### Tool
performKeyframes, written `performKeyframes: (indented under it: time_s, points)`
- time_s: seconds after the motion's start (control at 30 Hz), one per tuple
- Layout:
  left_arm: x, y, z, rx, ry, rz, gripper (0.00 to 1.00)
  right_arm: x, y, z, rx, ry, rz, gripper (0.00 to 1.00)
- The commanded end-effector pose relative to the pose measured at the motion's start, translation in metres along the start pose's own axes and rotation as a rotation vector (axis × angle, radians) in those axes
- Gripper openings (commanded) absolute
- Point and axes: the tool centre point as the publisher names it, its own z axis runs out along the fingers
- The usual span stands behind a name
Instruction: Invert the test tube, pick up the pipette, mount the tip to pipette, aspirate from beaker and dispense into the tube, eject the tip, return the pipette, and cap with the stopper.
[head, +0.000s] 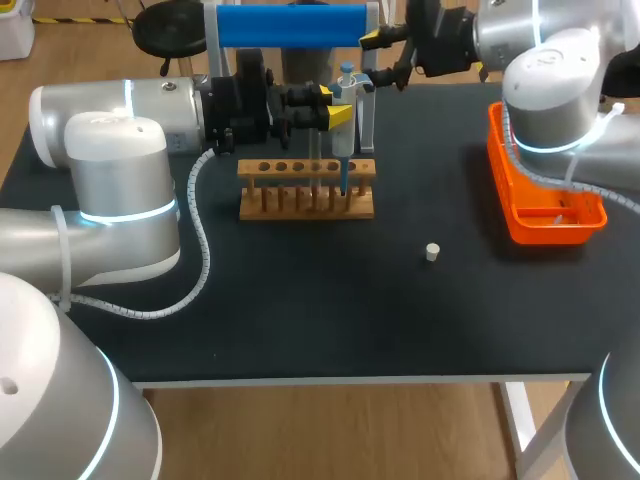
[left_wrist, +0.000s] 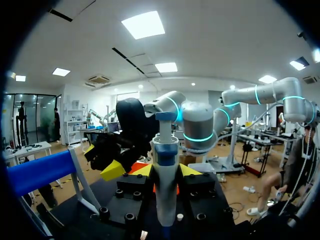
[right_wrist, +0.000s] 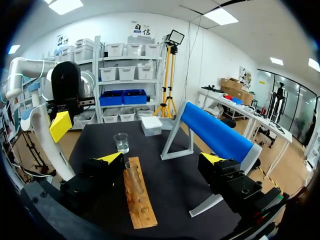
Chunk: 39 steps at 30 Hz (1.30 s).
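Pipette (left_wrist: 165, 165) upright in left tool (head: 334, 105), over wooden rack (head: 305, 205) (right tool (right_wrist: 161, 158) agape)

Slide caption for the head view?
Left hand holds the pipette at the rack; stopper lies loose on the table.

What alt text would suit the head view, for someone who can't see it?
The left arm's end effector holds a pipette upright at a wooden test tube rack on a black table. The right arm's end effector is open beyond it; a small white stopper and an orange tray sit to the rack's right.
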Motion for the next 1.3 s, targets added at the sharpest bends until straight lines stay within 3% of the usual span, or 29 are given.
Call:
performKeyframes:
  time_s: [0.03, 1.3]
  points:
    - [0.0004, 0.0004, 0.0003, 0.002, -0.002, 0.001, 0.0, -0.0016, -0.0004, -0.0001, -0.001, 0.004, 0.0, 1.0]
    - [0.0004, 0.0004, 0.0003, 0.002, -0.002, 0.001, 0.0, -0.0041, -0.0032, 0.0028, 0.01, -0.016, 0.007, 1.0]
